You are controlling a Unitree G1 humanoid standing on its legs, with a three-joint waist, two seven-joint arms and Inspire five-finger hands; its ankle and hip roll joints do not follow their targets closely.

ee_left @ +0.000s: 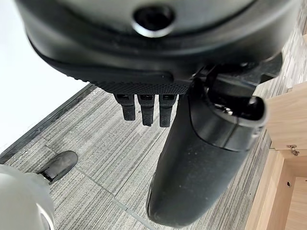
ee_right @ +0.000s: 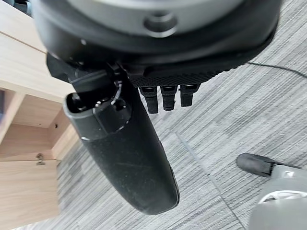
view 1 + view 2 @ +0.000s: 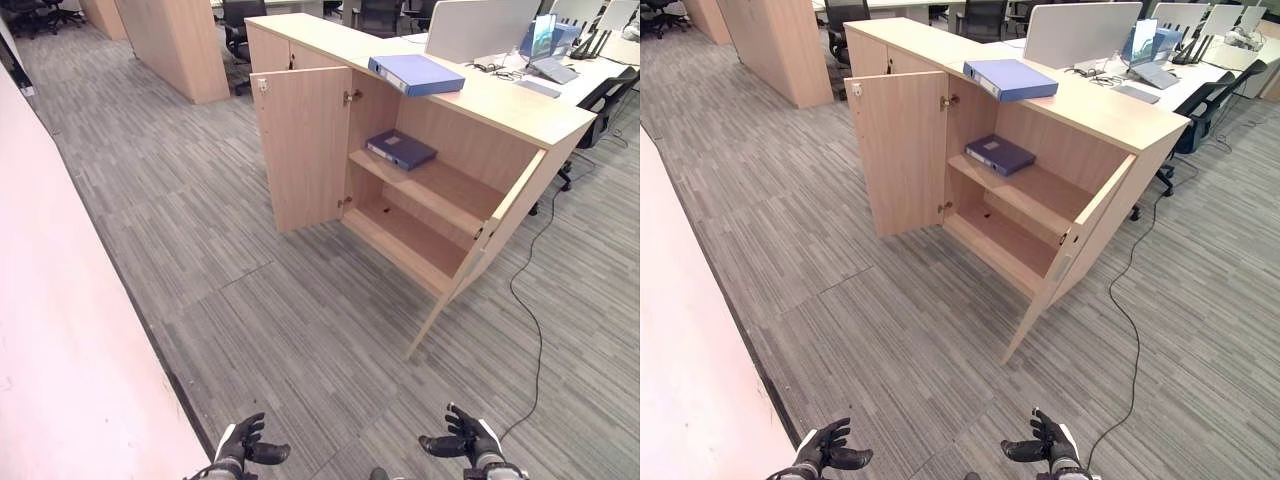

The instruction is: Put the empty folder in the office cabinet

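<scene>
A light blue folder (image 3: 416, 73) lies flat on top of the wooden office cabinet (image 3: 500, 100), which stands ahead with both doors swung open. A darker blue folder (image 3: 400, 149) rests on the cabinet's upper shelf; the lower shelf (image 3: 405, 235) is bare. My left hand (image 3: 243, 443) and right hand (image 3: 462, 438) are held in front of me, well above the floor, far short of the cabinet, both open and holding nothing. The left wrist view shows my left hand's fingers (image 1: 146, 108) straight over the carpet, and the right wrist view shows my right hand's fingers (image 2: 170, 98) the same.
The left door (image 3: 303, 148) and the right door (image 3: 480, 255) jut out over the grey carpet. A pale wall (image 3: 70, 330) runs along my left. Desks with a monitor (image 3: 480, 28), office chairs (image 3: 240, 25) and a floor cable (image 3: 530, 300) lie behind and right of the cabinet.
</scene>
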